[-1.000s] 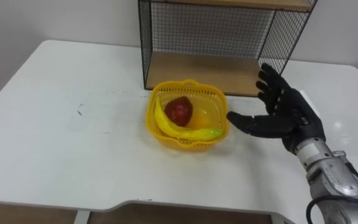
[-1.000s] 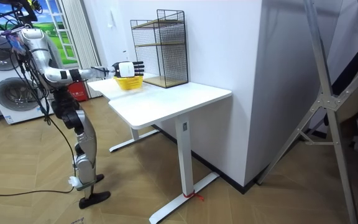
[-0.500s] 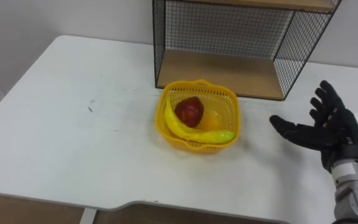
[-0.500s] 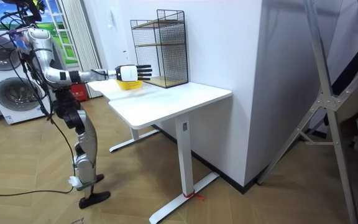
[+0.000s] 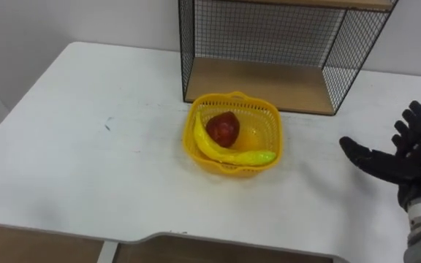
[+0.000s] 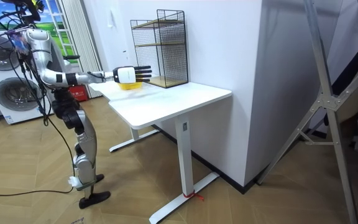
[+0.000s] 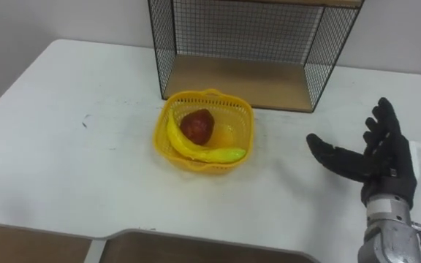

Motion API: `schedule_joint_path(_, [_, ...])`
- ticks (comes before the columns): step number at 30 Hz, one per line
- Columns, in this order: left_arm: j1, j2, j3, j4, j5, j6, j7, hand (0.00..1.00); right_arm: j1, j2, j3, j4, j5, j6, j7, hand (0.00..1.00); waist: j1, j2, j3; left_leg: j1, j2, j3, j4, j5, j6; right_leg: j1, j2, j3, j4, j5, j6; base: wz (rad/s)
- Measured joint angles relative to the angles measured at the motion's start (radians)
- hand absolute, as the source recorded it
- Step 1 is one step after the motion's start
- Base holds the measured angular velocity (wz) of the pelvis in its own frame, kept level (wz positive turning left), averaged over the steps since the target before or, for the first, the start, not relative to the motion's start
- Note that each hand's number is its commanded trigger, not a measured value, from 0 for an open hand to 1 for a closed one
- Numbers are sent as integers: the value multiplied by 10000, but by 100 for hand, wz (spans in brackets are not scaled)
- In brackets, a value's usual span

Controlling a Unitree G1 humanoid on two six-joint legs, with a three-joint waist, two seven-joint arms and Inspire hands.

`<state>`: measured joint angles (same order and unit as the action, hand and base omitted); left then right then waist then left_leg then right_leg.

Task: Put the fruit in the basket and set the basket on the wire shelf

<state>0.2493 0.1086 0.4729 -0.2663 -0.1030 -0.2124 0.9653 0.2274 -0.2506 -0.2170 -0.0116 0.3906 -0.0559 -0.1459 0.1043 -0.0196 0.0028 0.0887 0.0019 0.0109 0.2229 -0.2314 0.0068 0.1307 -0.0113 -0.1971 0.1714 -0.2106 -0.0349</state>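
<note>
Nearest, at the lower right over the white worktop point(image 5: 86, 168): the black right hand point(image 5: 408, 157), raised clear of the surface, fingers straight and fanned, thumb pointing left, palm turned toward the basket. Wide open, nothing in it.

Farther in and to the left of that hand, well apart from it: the yellow plastic lattice basket point(image 5: 267, 123), upright on the worktop, touched by nothing. Already loaded, by the look of it: a yellow banana point(image 5: 225, 152) curved along the near wall, long axis running from far left to near right, green tip toward the hand; a dark red apple point(image 5: 224, 128) behind it; beside the apple a pale orange patch, too vague to name.

Farthest, against the wall: the black wire shelf with a wooden bottom board point(image 5: 258, 84), open front facing the basket, lower tier bare. Basket just in front of that opening, slightly left of its middle.

Probably fruit step done, basket placing not yet. Next most likely: a leftward reach to the basket's right rim, then a short carry straight away onto the board. Main risk: tipping the basket with a one-sided hold.
</note>
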Motion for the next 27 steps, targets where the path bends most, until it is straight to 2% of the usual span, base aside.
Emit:
schedule_joint_path(4, [-32, 29, -692, 14, -250, -19, -856, 0, 1, 121, 34, 157, -11, -18, 467, 0, -88, -9, -6, -41, -13, 19, 12, 1, 1, -28, -11, 2, -9, 0, 0, 0])
schedule_joint_path(7, [-44, 35, -1743, 285, -630, -18, -1754, 0, -15, 185, 511, 398, -55, -29, 938, 0, -243, -54, 11, -9, -11, 63, -17, 2, 1, -15, -8, 43, -3, 1, 1, -3])
schedule_joint_path(9, [-146, 67, -2742, 935, -1220, -8, -2957, 0, -16, 242, 950, 781, 15, -28, 1374, 0, -324, -127, 83, 121, 3, 140, -70, 2, 0, 122, -4, 82, -8, 1, 1, -7])
schedule_joint_path(12, [-186, 79, -3823, 1652, -2497, 96, -4230, 0, -58, 426, 1322, 847, 30, -26, 1738, 0, -491, -181, 112, 108, 12, 193, -101, 5, 1, 63, 3, 179, 10, 4, 4, -6])
schedule_joint_path(15, [-454, 89, -4563, 2325, -3159, 242, -5481, 0, -207, 648, 1497, 914, 187, -26, 1880, 0, -692, -180, 123, 84, 23, 234, -55, 3, 3, 5, 1, 298, 45, 21, 23, -12])
schedule_joint_path(18, [-999, 91, -4951, 2895, -4123, 266, -6497, 0, -564, 789, 1675, 1104, 777, -30, 2106, 0, -772, -131, 152, 118, 42, 436, -56, 3, 3, -42, 9, 469, 89, 37, 30, -14])
schedule_joint_path(21, [-1338, 86, -5194, 3418, -4182, 387, -7342, 0, -872, 911, 1912, 1441, 1186, -63, 2374, 0, -869, -102, 166, 253, 61, 559, -106, 3, 3, -48, 19, 589, 140, 38, 30, -17])
schedule_joint_path(27, [-1437, 1, -5486, 3764, -4180, 852, -8216, 0, -943, 986, 2432, 1502, 1988, -62, 2703, 0, -1021, -17, 156, 377, 76, 723, -198, 3, 4, -87, 38, 789, 148, 55, 42, -10])
